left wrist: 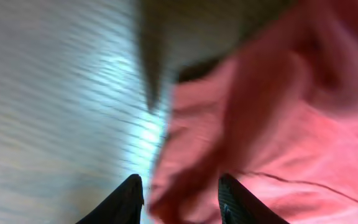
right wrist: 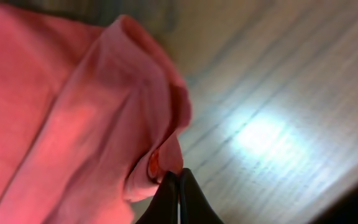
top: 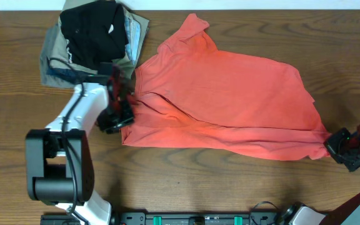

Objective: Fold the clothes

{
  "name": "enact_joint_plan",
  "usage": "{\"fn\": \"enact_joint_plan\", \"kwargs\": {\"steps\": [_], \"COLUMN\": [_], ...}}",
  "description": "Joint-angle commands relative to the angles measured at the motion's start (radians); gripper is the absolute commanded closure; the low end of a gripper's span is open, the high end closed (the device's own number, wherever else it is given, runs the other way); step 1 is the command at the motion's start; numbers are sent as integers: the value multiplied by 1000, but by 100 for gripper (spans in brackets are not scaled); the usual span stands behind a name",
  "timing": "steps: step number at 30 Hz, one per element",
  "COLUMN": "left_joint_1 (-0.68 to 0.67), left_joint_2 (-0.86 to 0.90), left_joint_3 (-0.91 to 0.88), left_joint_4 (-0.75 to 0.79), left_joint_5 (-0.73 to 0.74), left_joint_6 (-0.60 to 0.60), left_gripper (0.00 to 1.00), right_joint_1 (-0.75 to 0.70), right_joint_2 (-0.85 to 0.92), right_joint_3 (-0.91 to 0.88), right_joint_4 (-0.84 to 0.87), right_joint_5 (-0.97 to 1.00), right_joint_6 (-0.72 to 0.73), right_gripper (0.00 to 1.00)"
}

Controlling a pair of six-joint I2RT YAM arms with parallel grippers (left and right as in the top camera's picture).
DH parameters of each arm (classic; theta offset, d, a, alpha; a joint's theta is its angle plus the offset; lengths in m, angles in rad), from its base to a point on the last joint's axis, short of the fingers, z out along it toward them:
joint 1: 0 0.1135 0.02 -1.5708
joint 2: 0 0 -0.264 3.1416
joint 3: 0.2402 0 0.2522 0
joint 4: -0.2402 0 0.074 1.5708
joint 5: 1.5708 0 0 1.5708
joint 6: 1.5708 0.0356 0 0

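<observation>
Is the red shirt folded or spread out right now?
Spread out, not folded: the shirt lies wide and wrinkled across the table, one sleeve sticking out; only its near edge looks doubled.

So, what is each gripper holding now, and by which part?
Right gripper: shut on the right corner of the T-shirt. Left gripper: the left edge lies between its fingers; grip unclear.

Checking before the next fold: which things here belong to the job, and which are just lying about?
Job: coral-red T-shirt, pinched by right gripper.
Lying about: black folded garment; tan, grey and blue folded garments under it.
</observation>
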Motion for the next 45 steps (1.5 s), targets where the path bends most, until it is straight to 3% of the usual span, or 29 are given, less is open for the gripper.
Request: {"fn": "enact_joint_plan", "kwargs": {"steps": [1,10,16,17,19,21,22,23,28,35,40,45], "left_joint_1": [72,121,119,115,106,85,71,53,-66,-247,-309,-324], "left_joint_2": [10,-10,-115,-140,-182,-217,-231,-239,-230,-182,-117,-44], "left_joint_3": [-4,11,13,13,13,13,13,13,13,12,11,9], "left_joint_4": [-19,-68,-68,-70,-72,-71,-71,-71,-66,-34,-41,-49], "left_joint_5": [-12,-12,-11,-7,16,69,96,116,137,137,137,129], "left_joint_6": [16,21,21,21,22,43,53,55,55,18,4,4], "left_gripper": [59,64,65,65,61,59,57,56,54,55,61,68], "right_joint_1": [-13,-69,-88,-88,-85,-85,-85,-84,-57,45,117,122], "right_joint_2": [0,0,0,0,0,0,0,0,0,0,0,0], "right_joint_3": [24,170,253,253,245,239,237,237,236,166,7,-112], "right_joint_4": [2,-76,-145,-153,-164,-174,-179,-185,-173,-145,-23,97], "right_joint_5": [88,101,99,93,86,66,47,21,-235,-254,-247,-235], "right_joint_6": [25,47,65,65,65,64,63,51,-132,-152,-95,-53], "right_gripper": [99,99,99,94,67,18,4,1,5,62,90,92]}}
